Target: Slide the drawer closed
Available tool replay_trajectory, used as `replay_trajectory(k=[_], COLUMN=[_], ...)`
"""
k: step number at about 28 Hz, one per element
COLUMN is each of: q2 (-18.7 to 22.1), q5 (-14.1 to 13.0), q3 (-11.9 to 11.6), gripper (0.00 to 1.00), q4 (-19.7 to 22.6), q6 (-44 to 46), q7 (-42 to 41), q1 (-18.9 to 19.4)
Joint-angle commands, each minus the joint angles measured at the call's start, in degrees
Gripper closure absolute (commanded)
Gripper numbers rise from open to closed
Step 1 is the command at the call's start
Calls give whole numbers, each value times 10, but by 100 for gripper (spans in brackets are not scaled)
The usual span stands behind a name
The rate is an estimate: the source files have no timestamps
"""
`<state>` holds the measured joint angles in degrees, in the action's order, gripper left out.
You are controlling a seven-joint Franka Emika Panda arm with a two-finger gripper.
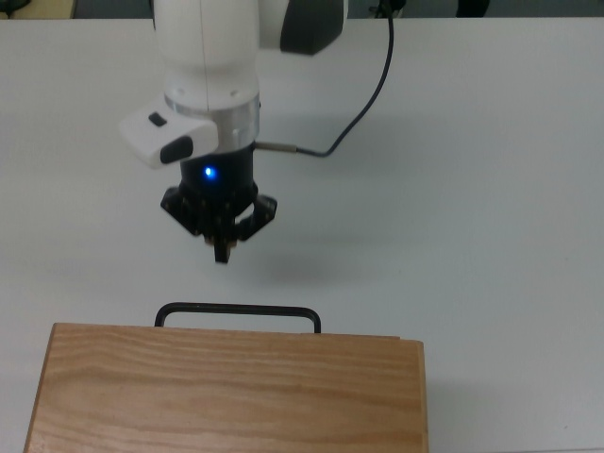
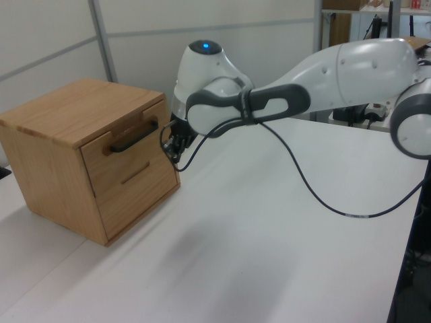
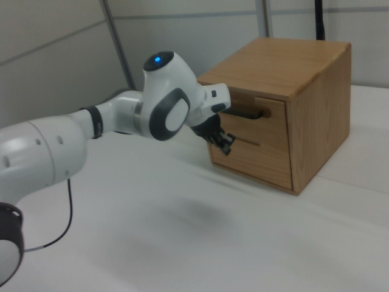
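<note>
- The drawer [image 2: 132, 151] sits in the top half of the wooden box [image 2: 67, 111], at the left of the left view. Its front looks flush with the box front, so I think it is shut or very nearly shut.
- In the top view, only the black handle [image 1: 238, 310] of the drawer shows. It pokes out from the top edge of the box, low in the frame.
- The gripper [image 1: 222, 247] is in the middle of the top view, above the handle and apart from it. It touches nothing.
- Its two fingers are pressed close together, with nothing between them.
- In the right view, the gripper [image 3: 222, 143] hangs just in front of the box, a bit below the handle [image 3: 248, 113].
- The white table [image 1: 491, 189] around the box is bare near the arm.
- To do this step well, check for a gap between the drawer front and the box. I cannot see one from here.
- If a gap is left, push straight on the middle of the drawer front, slow and flat, so the box does not slide on the table.
- If there is no gap, move the arm away and do not bump the handle.
</note>
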<state>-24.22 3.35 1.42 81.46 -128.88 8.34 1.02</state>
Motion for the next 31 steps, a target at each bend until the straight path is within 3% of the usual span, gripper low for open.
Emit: replay_trajectory(k=[1,5,11,15,16,18,19,22,31], q2=[70,108,187,210,211,223,225,232,240], q5=[6,6,5,1,0,-5,-10,-26,-28], q3=[1,2,2,2,2,2,2,2,1], gripper=[100,100,100,93,86,55,49,0,0], q4=[49,56,123,132,131,132,132,130,127], q6=[97,187,204,249,258,279,286,310,351], q7=[-1,-3,-17,-28,-28,-41,-53,-79,-119], q1=[3,3,2,2,2,0,-1,-3,-7])
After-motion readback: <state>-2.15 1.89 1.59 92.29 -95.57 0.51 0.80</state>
